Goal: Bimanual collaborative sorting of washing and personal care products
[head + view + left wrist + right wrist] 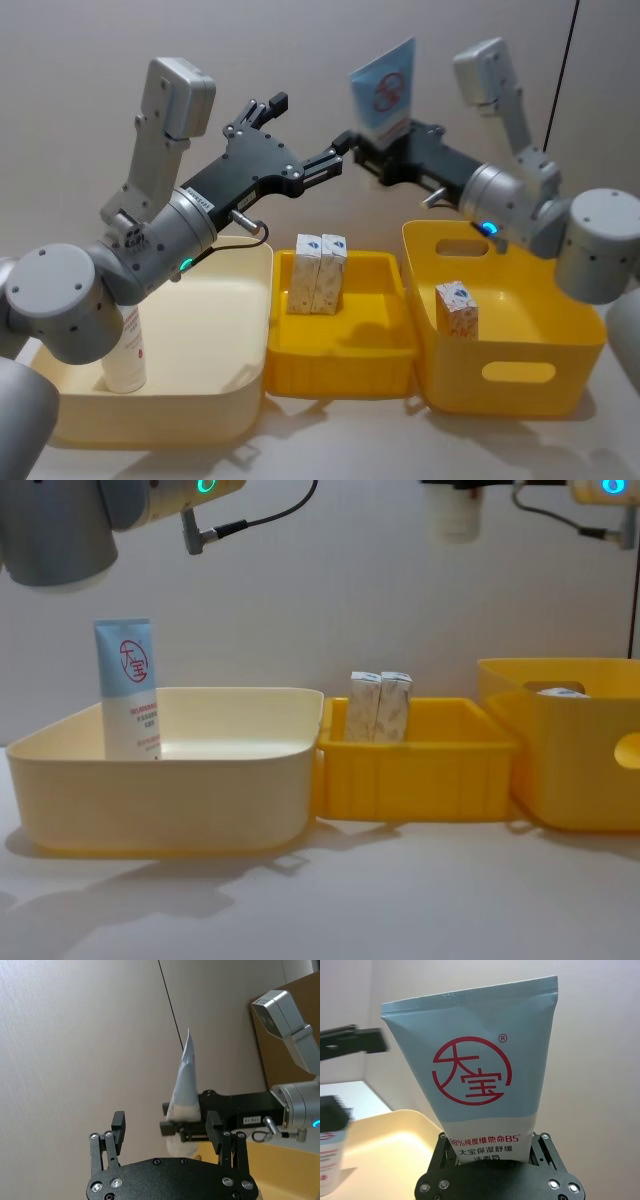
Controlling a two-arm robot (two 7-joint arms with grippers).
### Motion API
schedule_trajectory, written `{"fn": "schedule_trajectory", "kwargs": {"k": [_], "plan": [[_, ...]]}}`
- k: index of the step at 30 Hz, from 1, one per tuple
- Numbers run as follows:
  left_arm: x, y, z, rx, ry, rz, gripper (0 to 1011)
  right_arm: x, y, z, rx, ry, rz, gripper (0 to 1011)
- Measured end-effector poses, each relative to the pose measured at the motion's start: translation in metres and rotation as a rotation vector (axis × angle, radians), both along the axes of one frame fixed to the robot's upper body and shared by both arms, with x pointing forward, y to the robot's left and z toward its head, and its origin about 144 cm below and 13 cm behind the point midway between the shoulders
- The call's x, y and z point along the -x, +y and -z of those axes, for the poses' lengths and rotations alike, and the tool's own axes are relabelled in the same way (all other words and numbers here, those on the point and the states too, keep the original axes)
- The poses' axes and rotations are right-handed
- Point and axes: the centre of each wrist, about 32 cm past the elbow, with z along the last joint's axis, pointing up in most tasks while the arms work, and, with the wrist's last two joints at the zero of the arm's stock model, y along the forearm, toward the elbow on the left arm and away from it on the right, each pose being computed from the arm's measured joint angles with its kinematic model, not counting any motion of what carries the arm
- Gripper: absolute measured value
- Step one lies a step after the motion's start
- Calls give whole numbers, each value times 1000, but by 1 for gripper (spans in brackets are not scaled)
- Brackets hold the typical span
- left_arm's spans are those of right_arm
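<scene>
Head view is showing a mid-air handover above the bins: the right gripper [385,150] is holding a light-blue-and-white squeeze tube [384,92] upright, jaws clamped on its lower white end, while the left gripper [338,160] is standing still near it with jaws apart and nothing between them. The step in hand appears to be passing the tube from left arm to right; the next move probably calls for the right gripper to keep its hold and carry the tube off to the right. The cream bin [235,395], at the table's left side, is holding a second squeeze tube [126,352] standing in its near-left corner. The shallow yellow tray [340,360] in the middle is holding two peach-patterned white cartons [319,272] standing side by side and touching, against its far wall. The deeper yellow bin [520,375] at the right is holding one more carton [457,309] upright near its left wall.
</scene>
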Motion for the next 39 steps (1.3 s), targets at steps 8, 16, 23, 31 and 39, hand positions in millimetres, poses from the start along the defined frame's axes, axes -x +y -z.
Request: {"fn": "schedule_trajectory", "kwargs": {"k": [8, 16, 23, 31, 39], "plan": [[0, 0, 0, 0, 0, 0, 1001, 2, -27, -8, -6, -6, 127, 526], [0, 0, 0, 0, 0, 0, 1001, 2, -52, -17, -17, 28, 235, 526], [0, 0, 0, 0, 0, 0, 1001, 0, -72, -27, -19, 107, 309, 526], [0, 0, 0, 0, 0, 0, 1001, -3, -85, -35, -18, 205, 351, 526], [0, 0, 0, 0, 0, 0, 1001, -8, -94, -40, -14, 331, 367, 526]]}}
